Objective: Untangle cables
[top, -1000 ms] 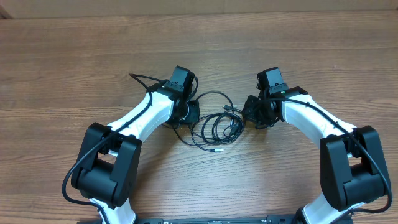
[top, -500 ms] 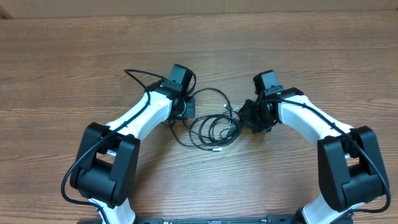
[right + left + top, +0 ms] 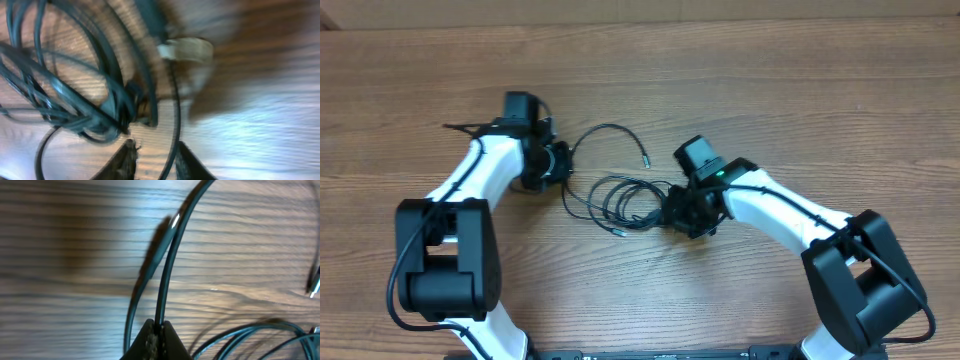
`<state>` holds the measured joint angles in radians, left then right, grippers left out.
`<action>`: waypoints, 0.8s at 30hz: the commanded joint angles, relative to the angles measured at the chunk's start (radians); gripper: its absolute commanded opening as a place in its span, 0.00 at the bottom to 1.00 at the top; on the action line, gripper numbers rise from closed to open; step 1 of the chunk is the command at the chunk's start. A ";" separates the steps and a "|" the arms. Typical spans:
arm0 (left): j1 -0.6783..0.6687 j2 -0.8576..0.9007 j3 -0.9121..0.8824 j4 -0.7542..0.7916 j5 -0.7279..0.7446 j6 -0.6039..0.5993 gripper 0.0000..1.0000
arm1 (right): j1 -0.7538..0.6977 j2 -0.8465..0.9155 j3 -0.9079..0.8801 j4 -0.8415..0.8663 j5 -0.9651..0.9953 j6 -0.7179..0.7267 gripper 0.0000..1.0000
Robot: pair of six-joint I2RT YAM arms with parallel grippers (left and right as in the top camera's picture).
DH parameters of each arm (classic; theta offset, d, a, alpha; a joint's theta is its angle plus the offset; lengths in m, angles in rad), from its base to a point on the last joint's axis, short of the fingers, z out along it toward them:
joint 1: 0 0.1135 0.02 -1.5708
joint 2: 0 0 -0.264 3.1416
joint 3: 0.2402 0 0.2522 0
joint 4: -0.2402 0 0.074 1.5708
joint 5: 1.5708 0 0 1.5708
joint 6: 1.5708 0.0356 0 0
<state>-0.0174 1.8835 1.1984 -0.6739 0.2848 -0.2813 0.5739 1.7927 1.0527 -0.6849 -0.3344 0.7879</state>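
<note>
We see the thin black flexible cables [image 3: 620, 200] lying in a loose, tangled coil on the brown wood-grain table [image 3: 820, 90], between the two arms. Our left gripper [image 3: 156, 330] is clenched on one strand, which rises straight up from its pinched tips. Our right gripper [image 3: 156, 157] sits at the coil's right edge, fingers parted, with a strand running loose between them; that view is blurred.
</note>
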 commanded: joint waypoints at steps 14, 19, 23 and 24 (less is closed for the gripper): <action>-0.022 0.013 0.018 0.019 0.370 0.216 0.05 | -0.148 0.002 0.257 -0.340 -0.011 -0.202 0.04; -0.101 0.013 0.018 0.046 0.356 0.216 0.05 | -0.155 0.003 0.256 -0.321 -0.013 -0.201 0.04; -0.159 0.013 0.018 0.072 0.300 0.215 0.06 | -0.139 0.003 0.256 -0.314 -0.026 -0.202 0.09; -0.170 0.013 0.018 0.077 0.286 0.214 0.07 | -0.134 0.003 0.256 -0.312 -0.025 -0.202 0.13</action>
<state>-0.1566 1.8835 1.1984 -0.6048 0.6029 -0.0929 0.4232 1.7966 1.2995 -1.0054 -0.3500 0.6003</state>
